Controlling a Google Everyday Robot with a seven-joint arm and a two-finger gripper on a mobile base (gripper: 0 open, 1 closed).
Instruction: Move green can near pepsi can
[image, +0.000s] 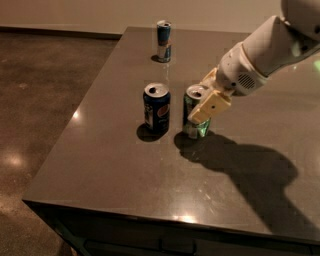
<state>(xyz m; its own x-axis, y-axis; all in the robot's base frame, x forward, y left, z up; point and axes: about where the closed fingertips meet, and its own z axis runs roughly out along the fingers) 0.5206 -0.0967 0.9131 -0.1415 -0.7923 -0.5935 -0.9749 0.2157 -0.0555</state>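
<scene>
The green can (194, 114) stands upright on the dark table (125, 170), just right of the pepsi can (157, 108), a narrow gap between them. The pepsi can is dark blue with a silver top and the round logo facing right. My gripper (204, 107) reaches in from the upper right and is shut on the green can, one cream finger (209, 107) lying across its right front side. The other finger is hidden behind the can. The can's base looks to be at the table surface.
A slimmer blue-and-silver can (163, 41) stands at the table's far edge. The table's left edge (75, 112) drops to a brown floor. My white arm (270, 52) crosses the upper right and casts a large shadow over the table's right front.
</scene>
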